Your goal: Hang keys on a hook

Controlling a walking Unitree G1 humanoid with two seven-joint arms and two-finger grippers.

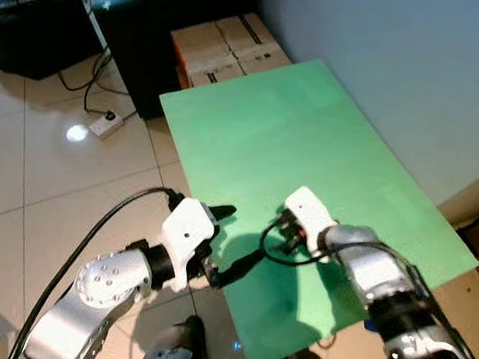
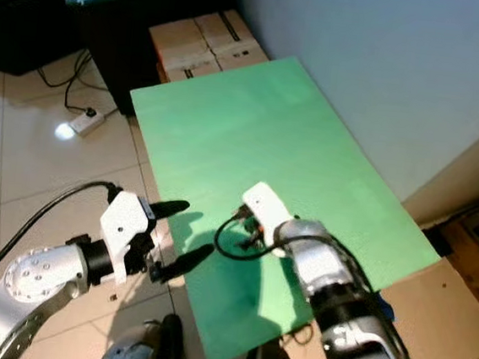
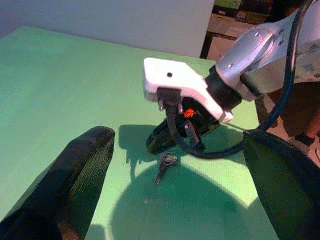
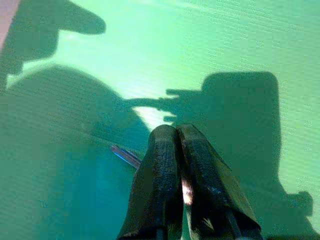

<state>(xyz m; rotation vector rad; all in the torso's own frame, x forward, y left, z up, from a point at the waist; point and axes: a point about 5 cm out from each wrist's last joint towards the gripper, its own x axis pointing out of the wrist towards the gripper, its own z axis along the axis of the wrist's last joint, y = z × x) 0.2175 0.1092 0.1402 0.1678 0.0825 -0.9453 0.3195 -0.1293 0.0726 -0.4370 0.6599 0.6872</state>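
Left pincer (image 3: 175,200) spread wide above the flat green bench (image 1: 310,152); right pincer (image 4: 176,131) clenched, tips down holding small silver keys (image 3: 165,165) above that bench.

You will find no readable text, label, brand, number or sign in any of these views. The cardboard boxes (image 1: 227,47) at the far end of the green table (image 1: 310,152) carry only dark tape strips, with no lettering you could make out.
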